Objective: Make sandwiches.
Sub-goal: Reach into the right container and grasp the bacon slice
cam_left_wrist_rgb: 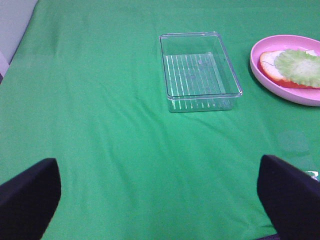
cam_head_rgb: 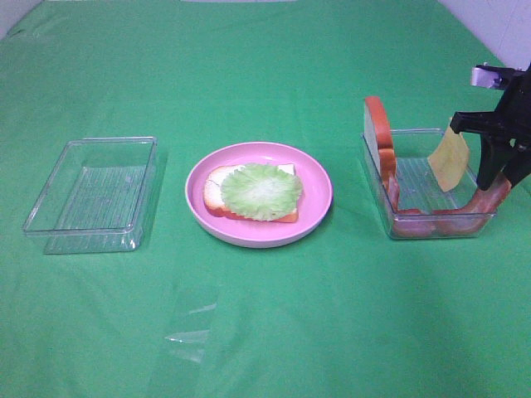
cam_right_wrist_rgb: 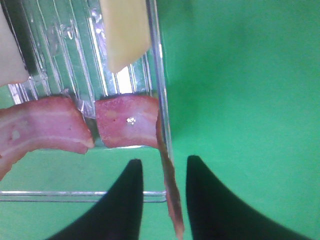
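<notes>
A pink plate (cam_head_rgb: 319, 186) holds a white bread slice (cam_head_rgb: 214, 191) with ruffled green lettuce (cam_head_rgb: 261, 191) on top. It also shows in the left wrist view (cam_left_wrist_rgb: 257, 70) with the lettuce (cam_left_wrist_rgb: 300, 67). The right clear tray (cam_head_rgb: 415, 131) holds an upright bread slice (cam_head_rgb: 380, 133), a leaning yellow cheese slice (cam_head_rgb: 449, 157) and a reddish bacon strip (cam_head_rgb: 448, 222). My right gripper (cam_head_rgb: 496, 178) is at the tray's right end. In its wrist view the gripper (cam_right_wrist_rgb: 164, 162) is open, straddling the raised end of the bacon (cam_right_wrist_rgb: 125, 127) and the tray wall, below the cheese (cam_right_wrist_rgb: 125, 30). My left gripper (cam_left_wrist_rgb: 157, 159) is wide open and empty above the cloth.
An empty clear tray (cam_head_rgb: 50, 186) sits left of the plate, and shows in the left wrist view (cam_left_wrist_rgb: 200, 70). A scrap of clear film (cam_head_rgb: 191, 332) lies on the green cloth near the front. The cloth covers the whole table.
</notes>
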Available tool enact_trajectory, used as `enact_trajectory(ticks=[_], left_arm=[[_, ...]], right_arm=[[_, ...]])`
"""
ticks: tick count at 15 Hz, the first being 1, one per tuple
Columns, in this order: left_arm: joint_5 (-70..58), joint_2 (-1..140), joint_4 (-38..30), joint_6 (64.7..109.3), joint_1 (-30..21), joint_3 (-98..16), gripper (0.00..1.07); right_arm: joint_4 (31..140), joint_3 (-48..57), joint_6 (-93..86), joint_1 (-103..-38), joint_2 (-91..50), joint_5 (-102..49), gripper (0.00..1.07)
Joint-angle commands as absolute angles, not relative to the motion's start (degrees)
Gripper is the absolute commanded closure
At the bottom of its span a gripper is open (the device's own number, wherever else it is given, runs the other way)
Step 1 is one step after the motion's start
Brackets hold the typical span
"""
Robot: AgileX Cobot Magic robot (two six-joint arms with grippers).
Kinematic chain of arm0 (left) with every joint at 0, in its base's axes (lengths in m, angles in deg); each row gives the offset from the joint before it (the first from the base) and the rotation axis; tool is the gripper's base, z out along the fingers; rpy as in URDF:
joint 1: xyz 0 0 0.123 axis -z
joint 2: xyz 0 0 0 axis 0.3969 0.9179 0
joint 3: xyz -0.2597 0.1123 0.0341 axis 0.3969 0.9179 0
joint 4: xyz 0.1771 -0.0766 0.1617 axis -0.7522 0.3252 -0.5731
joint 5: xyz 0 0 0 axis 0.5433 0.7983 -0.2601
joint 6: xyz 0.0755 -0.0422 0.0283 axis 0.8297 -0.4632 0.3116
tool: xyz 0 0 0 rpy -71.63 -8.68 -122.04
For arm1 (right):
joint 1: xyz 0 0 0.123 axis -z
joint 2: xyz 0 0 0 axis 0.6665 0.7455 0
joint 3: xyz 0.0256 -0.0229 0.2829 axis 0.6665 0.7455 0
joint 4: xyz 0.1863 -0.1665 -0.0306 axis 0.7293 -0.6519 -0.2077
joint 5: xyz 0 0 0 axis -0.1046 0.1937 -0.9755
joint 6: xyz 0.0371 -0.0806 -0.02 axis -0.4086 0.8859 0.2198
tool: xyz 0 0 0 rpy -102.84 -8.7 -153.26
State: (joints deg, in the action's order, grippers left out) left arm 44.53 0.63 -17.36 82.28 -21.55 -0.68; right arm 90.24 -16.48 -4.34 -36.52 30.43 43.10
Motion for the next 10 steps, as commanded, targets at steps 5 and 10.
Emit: enact_trajectory(ticks=[5, 10], left_arm=[[44.0, -0.3, -17.6, 82.1, -21.7, -0.6, 0.04], [44.0, -0.3, -17.6, 82.1, -21.7, -0.6, 0.04]], right_arm=[[89.0, -16.6, -5.2, -36.6, 30.4, 44.3, 1.07], [90.9, -16.6, -6.5, -36.6, 25.2, 46.9, 1.07]])
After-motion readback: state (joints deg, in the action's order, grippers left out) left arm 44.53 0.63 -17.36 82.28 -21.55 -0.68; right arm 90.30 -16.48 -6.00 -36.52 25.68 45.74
